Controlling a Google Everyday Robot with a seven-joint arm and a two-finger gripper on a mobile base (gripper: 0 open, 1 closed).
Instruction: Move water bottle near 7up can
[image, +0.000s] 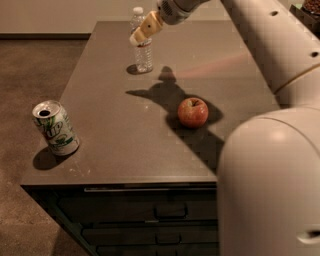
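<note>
The water bottle (144, 57) stands upright at the far left of the dark table top (115, 150), clear with a white cap. My gripper (143, 29) reaches in from the upper right and overlaps the bottle's upper half, hiding its label. The 7up can (55, 128) stands upright near the table's front left corner, well apart from the bottle.
A red apple (193, 112) sits mid-table between bottle and front edge. My arm's large white body (270, 165) fills the right side. Drawers (170, 212) lie below the front edge. Brown floor (25, 75) lies to the left.
</note>
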